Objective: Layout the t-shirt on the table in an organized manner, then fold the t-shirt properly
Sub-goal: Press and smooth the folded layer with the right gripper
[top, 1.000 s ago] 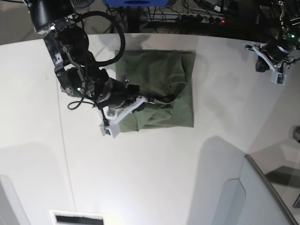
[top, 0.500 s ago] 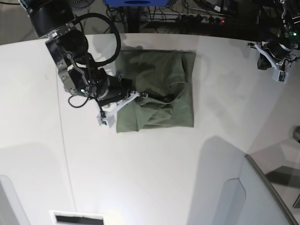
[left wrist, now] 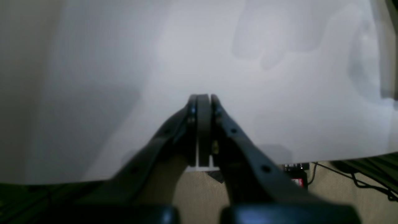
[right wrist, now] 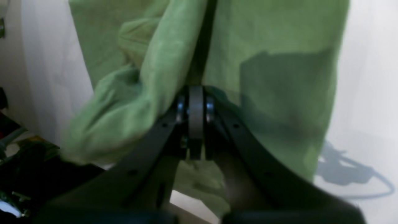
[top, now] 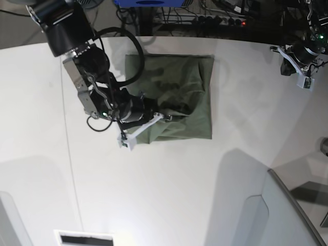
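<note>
The olive-green t-shirt (top: 179, 92) lies as a rough folded rectangle on the white table (top: 205, 174), with wrinkled folds in its lower left part. My right gripper (top: 170, 115) reaches over the shirt from the left. In the right wrist view the right gripper (right wrist: 196, 91) is shut and empty over the t-shirt (right wrist: 279, 62), with fabric bunched up to its left. My left gripper (top: 303, 77) hovers at the table's far right edge, away from the shirt. In the left wrist view the left gripper (left wrist: 202, 98) is shut and empty over bare table (left wrist: 124, 62).
A grey angled panel (top: 287, 205) stands at the lower right. Cables and a power strip (top: 225, 20) lie beyond the far edge. A thin dark seam (top: 69, 138) runs down the table's left side. A white object (top: 84, 238) sits at the bottom edge.
My right arm swung left, then back right and lower across the shirt's left side, and the lower left folds shifted with it. The left arm barely moved.
</note>
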